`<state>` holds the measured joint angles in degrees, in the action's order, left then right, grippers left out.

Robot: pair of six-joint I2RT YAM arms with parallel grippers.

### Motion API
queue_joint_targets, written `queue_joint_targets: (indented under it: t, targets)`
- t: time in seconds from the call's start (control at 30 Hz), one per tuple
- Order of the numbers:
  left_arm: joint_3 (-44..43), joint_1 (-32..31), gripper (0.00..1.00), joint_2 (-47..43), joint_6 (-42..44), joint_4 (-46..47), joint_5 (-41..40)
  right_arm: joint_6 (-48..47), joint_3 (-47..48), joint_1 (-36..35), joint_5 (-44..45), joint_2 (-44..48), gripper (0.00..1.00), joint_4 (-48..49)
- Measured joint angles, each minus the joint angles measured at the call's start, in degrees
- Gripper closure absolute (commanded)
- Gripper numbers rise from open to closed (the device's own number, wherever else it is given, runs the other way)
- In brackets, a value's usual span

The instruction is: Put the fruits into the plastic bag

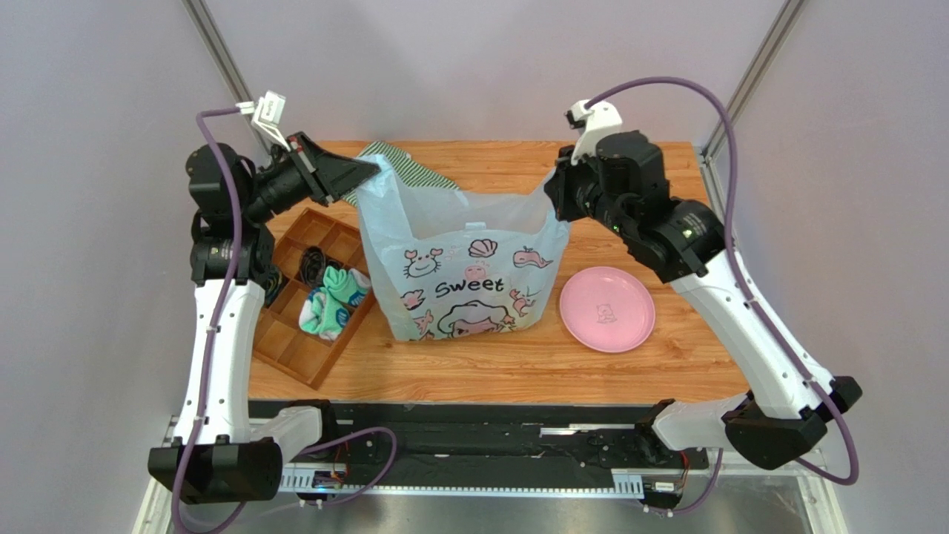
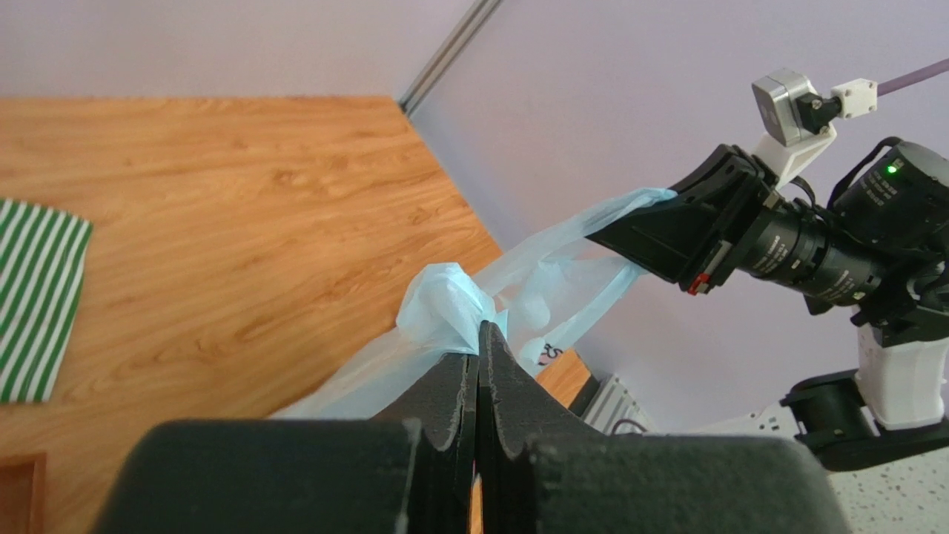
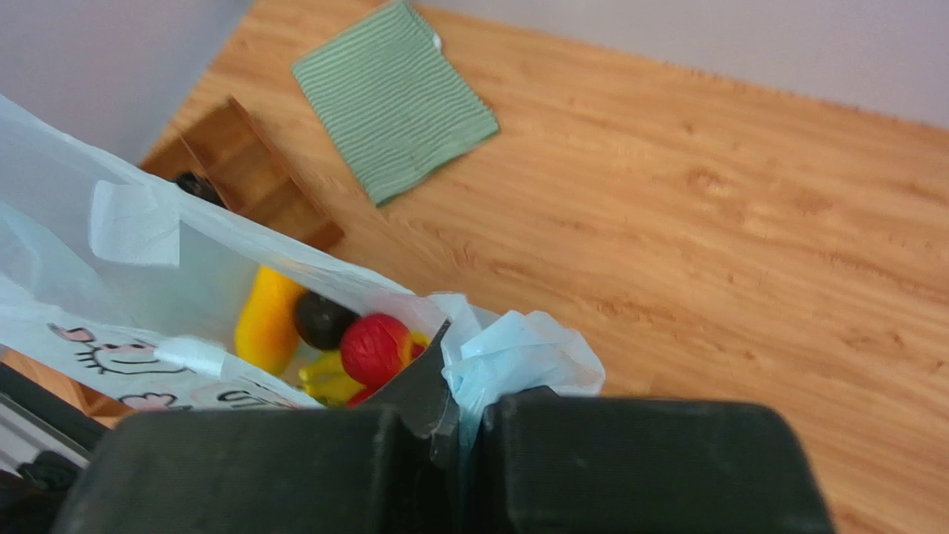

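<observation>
The pale-blue plastic bag [image 1: 466, 267] printed "Sweet" stands upright mid-table, stretched between both grippers. My left gripper [image 1: 368, 172] is shut on its left handle [image 2: 446, 306]. My right gripper [image 1: 554, 191] is shut on its right handle [image 3: 512, 350]. In the right wrist view the bag's mouth gapes and fruits lie inside: a red apple [image 3: 374, 347], a dark avocado [image 3: 323, 319], an orange-yellow mango [image 3: 267, 317] and a yellow banana [image 3: 329, 382]. Other fruits are hidden.
A pink plate [image 1: 606, 309] lies right of the bag. A wooden compartment tray [image 1: 301, 295] at the left holds rolled teal-white socks [image 1: 334, 300]. A green striped cloth [image 1: 407, 164] lies behind the bag, also in the right wrist view [image 3: 392, 98].
</observation>
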<state>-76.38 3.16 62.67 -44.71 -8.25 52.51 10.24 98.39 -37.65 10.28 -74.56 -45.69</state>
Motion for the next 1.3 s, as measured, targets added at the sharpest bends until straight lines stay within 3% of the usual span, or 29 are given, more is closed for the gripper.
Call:
queue_joint_targets:
  t: [0.17,0.23,0.3,0.33,0.37,0.4,0.43,0.53,0.83,1.13,1.3]
  targets:
    - [6.69,0.00,1.00,0.50,4.22,-3.89,-0.15,0.72,-5.84,0.35,-1.40,-0.79,1.00,-0.74]
    - [7.98,0.00,1.00,0.61,6.88,-6.43,-0.72,1.07,-6.69,0.35,-2.03,-0.79,0.90,-0.39]
    - [8.39,0.00,0.88,0.55,9.97,-8.81,-1.79,1.53,-7.34,0.35,-2.78,-0.79,0.80,0.15]
    - [8.41,0.00,0.79,0.42,11.52,-9.75,-2.49,1.75,-7.63,0.35,-3.04,-0.79,0.66,0.28]
    - [8.44,0.00,0.54,0.15,12.92,-10.54,-3.26,1.97,-7.78,0.35,-3.39,-0.79,0.58,0.39]
    - [8.48,0.00,0.42,-0.31,14.21,-11.19,-4.07,2.38,-8.04,0.35,-3.58,-0.79,0.49,0.70]
    - [8.57,0.00,0.33,-0.94,15.52,-11.69,-4.94,2.49,-8.24,0.35,-4.00,-0.79,0.32,0.90]
    - [8.85,0.00,0.06,-3.50,18.12,-12.63,-6.99,2.86,-8.81,0.35,-4.98,-0.76,0.15,1.70]
    - [10.51,0.00,0.04,-13.29,21.22,-11.56,-14.29,2.36,-8.66,0.35,-6.64,1.53,0.07,2.91]
    - [10.67,0.00,0.03,-17.94,22.36,-13.31,-27.67,2.64,-4.72,3.02,-0.57,2.84,0.07,3.23]
    - [14.08,0.00,0.03,-20.24,22.62,-12.74,-29.09,3.69,-14.08,3.82,4.28,10.71,0.07,7.37]
